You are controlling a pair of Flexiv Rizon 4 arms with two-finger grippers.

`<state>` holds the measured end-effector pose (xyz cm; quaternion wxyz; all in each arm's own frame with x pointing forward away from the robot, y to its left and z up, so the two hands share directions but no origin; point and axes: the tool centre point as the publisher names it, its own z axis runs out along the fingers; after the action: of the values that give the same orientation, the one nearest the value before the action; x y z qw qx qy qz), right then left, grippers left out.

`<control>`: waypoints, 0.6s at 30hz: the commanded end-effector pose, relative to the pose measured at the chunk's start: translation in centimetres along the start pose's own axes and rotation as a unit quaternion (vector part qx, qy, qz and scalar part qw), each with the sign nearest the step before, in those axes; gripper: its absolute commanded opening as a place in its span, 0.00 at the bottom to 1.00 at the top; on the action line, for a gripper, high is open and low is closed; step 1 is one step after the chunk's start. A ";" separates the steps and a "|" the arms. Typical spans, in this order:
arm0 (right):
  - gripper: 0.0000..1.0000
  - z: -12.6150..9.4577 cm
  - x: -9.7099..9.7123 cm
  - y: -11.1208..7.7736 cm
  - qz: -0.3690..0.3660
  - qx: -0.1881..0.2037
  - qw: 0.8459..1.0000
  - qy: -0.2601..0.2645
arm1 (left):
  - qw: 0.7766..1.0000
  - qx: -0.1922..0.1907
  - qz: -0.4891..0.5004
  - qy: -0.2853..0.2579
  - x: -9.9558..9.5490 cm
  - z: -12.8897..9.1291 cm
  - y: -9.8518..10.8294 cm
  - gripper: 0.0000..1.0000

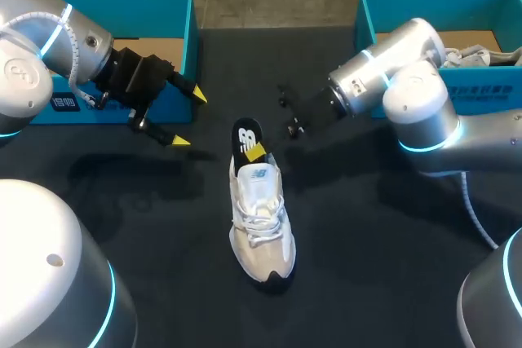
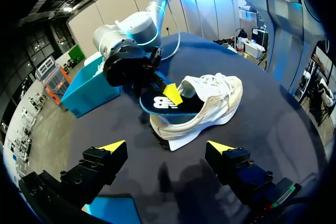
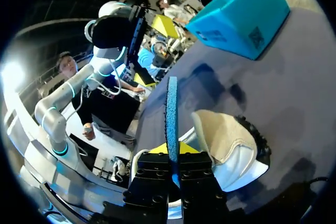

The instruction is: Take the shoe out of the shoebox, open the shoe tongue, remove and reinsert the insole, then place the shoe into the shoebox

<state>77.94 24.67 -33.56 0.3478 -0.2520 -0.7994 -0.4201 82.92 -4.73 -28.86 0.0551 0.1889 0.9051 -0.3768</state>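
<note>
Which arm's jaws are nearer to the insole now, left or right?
Right. The right arm clamps the insole in its jaws; the left arm has its jaws open, apart from it.

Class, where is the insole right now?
In the head view, mid-table: the insole sticks out of the shoe's heel, pinched in the right jaws.

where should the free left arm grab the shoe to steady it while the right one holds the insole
Probably the forefoot of the shoe, jaws straddling its width from above, coming in from the left gripper side. The shoe stands on its sole, and its heel end is taken up by the insole sticking out in the right gripper; the toe end is free.
</note>
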 end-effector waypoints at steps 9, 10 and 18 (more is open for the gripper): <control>0.00 1.2 0.5 -1.7 0.043 0.042 0.998 0.010 | 1.000 -0.001 0.000 0.001 0.0 0.0 0.0 1.00; 0.00 1.3 0.5 -1.9 0.048 0.045 0.998 0.012 | 1.000 -0.001 0.000 0.001 0.0 0.0 0.0 1.00; 0.00 2.1 0.5 -2.7 0.065 0.051 0.996 0.017 | 1.000 -0.001 0.000 0.001 0.0 0.0 0.0 1.00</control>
<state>75.11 24.72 -34.99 0.4001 -0.2773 -0.7946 -0.3627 82.92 -4.73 -28.86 0.0551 0.1889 0.9051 -0.3768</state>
